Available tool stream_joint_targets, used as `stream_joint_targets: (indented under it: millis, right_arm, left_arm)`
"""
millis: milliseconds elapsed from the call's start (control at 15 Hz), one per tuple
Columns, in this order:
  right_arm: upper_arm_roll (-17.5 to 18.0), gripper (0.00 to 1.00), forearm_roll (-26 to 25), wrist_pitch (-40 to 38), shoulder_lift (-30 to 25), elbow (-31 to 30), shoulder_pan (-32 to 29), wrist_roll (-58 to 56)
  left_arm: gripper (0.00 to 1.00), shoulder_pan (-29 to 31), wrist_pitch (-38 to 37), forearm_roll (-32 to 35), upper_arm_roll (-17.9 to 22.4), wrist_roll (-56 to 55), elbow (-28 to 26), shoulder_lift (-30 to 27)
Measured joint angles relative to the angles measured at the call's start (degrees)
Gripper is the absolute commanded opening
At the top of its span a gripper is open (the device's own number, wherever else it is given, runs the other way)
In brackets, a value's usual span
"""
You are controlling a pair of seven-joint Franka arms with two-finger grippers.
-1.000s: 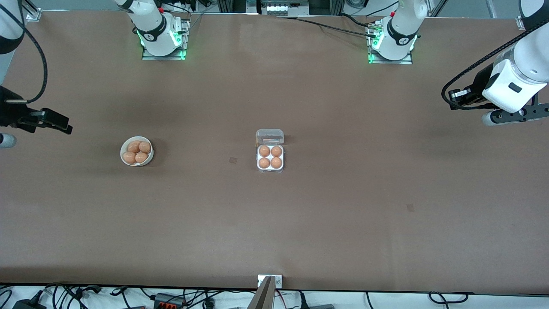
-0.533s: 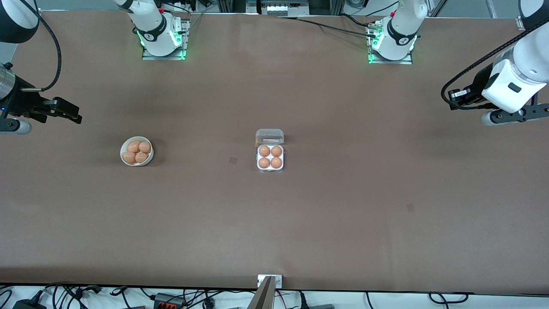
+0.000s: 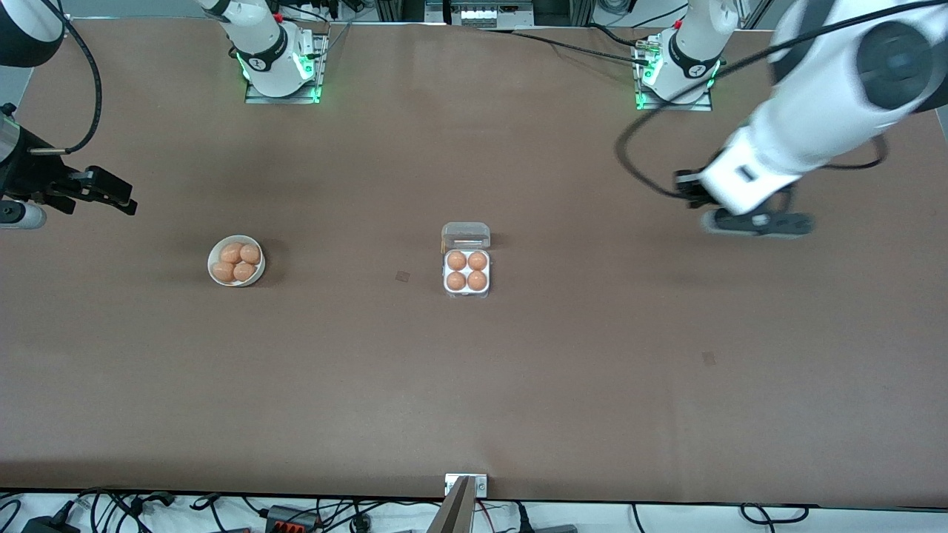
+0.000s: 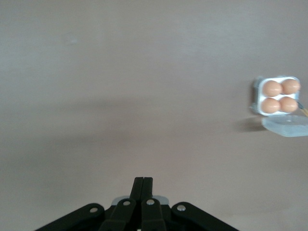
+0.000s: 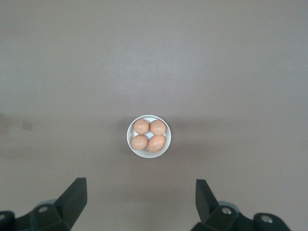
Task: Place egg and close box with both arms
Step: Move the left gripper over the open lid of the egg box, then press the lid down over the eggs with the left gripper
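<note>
The box [image 3: 466, 292] stands in the middle of the table with its clear lid [image 3: 466, 235] open and lying flat on the side toward the robots' bases. Several orange-brown eggs [image 3: 457, 260] fill its cups. It also shows in the left wrist view [image 4: 256, 96], off to one side. My left gripper [image 3: 755, 222] is shut and empty [image 4: 143, 185], in the air over bare table toward the left arm's end. My right gripper [image 3: 122, 198] is open and empty [image 5: 142, 192], in the air near the right arm's end of the table.
A round white bowl [image 3: 235, 237] with several more eggs [image 3: 244, 271] stands toward the right arm's end, level with the box. It shows in the right wrist view [image 5: 130, 137], ahead of the open fingers. Brown tabletop lies all around.
My left arm has swung in from the table's edge toward the box. My right gripper shifted a little and has since hardly moved. Box and bowl have not moved.
</note>
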Motion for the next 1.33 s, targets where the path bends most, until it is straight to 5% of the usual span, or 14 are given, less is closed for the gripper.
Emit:
stream_joint_targets:
  millis: [467,800,1333]
  right_arm:
    - [0.03,1.0,0.0,-0.12,-0.14,0.02,0.0,-0.06]
    - [0.22,1.0,0.0,-0.9,-0.14,0.03,0.01,-0.08]
    - [0.27,1.0,0.0,-0.95,-0.15,0.03,0.0,-0.08]
  left_arm:
    - [0.0,-8.34,6.96,-3.49,-0.16,-10.71,10.47,13.13]
    - [0.0,-14.09,15.46,-5.01,-0.2,-17.72,11.34,20.56]
    - [0.0,-23.13,16.36,-5.54,-0.28,-27.3,11.6,24.52]
